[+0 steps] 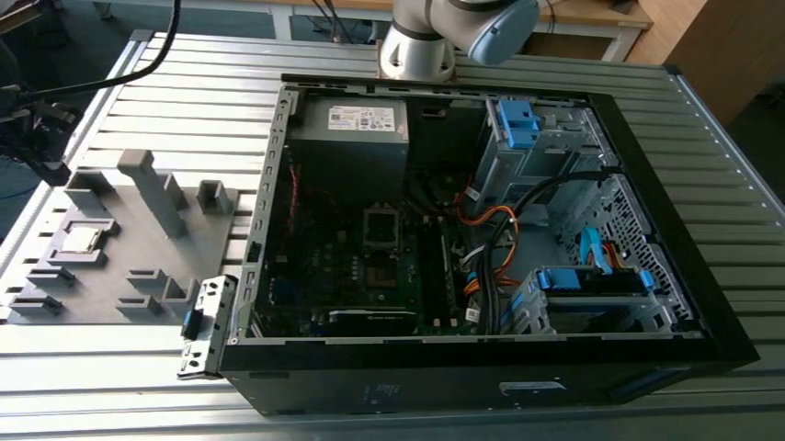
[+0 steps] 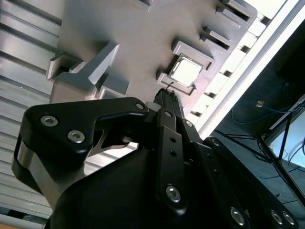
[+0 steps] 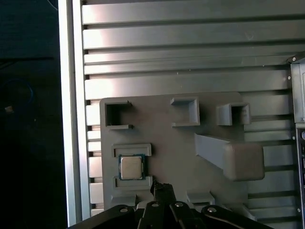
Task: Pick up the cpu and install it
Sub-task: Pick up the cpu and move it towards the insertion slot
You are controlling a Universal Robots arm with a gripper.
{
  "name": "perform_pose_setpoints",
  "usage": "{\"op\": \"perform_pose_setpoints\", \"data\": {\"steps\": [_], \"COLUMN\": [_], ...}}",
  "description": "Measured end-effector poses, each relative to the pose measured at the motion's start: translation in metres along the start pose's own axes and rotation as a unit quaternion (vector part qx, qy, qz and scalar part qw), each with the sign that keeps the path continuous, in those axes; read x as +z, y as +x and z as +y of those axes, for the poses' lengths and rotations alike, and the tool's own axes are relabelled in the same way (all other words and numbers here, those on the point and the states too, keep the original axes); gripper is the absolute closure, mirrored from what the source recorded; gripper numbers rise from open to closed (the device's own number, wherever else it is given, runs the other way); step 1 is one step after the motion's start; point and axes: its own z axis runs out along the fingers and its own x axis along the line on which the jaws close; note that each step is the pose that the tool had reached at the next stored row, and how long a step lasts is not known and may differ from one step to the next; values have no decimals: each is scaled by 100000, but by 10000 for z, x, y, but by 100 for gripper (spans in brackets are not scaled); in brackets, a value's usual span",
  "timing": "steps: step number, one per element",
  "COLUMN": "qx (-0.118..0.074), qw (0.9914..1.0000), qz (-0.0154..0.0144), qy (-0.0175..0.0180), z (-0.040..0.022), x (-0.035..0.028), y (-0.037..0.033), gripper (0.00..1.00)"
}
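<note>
The cpu (image 1: 80,241) is a small silvery square lying flat in a framed pocket of the grey plastic tray (image 1: 197,262), at the exterior view's left. Both wrist views show it too, as the cpu (image 3: 131,167) and the cpu (image 2: 186,71). My gripper (image 3: 162,187) hangs above the tray, its black fingers drawn together to one tip just beside the cpu's pocket. The gripper (image 2: 167,95) holds nothing and stays apart from the chip. The open computer case (image 1: 491,230) lies on its side, with the motherboard's socket (image 1: 382,230) visible inside.
The tray carries several raised blocks and a tall slanted post (image 3: 233,160). A grey power-supply box (image 1: 349,129), orange and black cables (image 1: 491,239) and blue drive brackets (image 1: 516,124) crowd the case. The arm's base (image 1: 454,32) stands behind it on the slatted metal table (image 1: 184,83).
</note>
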Motion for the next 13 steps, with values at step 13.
{"op": "perform_pose_setpoints", "data": {"steps": [13], "qx": [1], "qw": [100000], "qz": [0], "qy": [3], "z": [-16], "x": [141], "y": [146], "gripper": [89]}}
